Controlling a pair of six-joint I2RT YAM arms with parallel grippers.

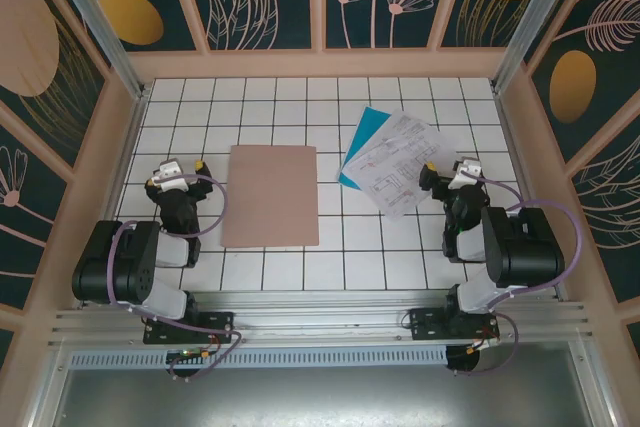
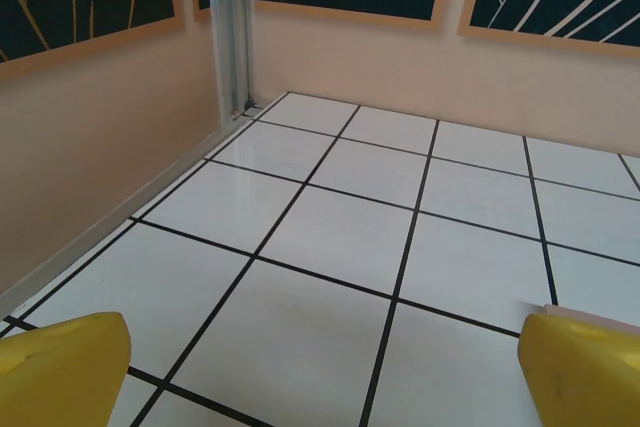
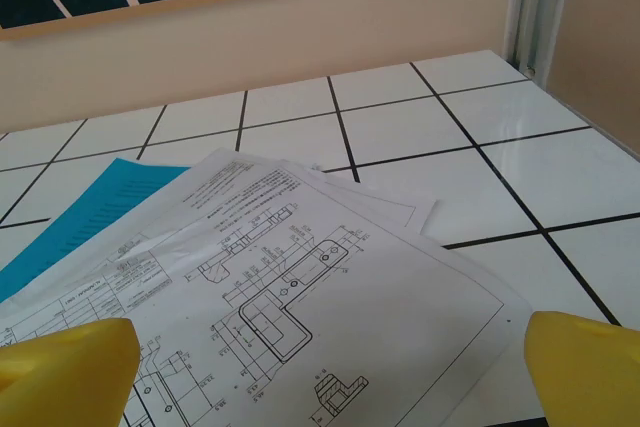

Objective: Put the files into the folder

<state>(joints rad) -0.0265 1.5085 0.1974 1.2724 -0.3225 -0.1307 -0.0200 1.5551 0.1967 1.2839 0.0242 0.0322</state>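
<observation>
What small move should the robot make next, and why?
Probably lower the open right gripper onto the near edge of the files. The sheets lie fanned out directly in front of it, apart from the closed folder on the table.

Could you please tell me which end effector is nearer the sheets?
Right. The right end effector sits at the sheets; the left end effector is to the left of the folder.

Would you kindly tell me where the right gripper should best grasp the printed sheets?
Probably the near right edge of the printed sheets, approached low from the right gripper. They lie flat on the table, so only an edge offers a pinch, and that one faces the open jaws.
</observation>
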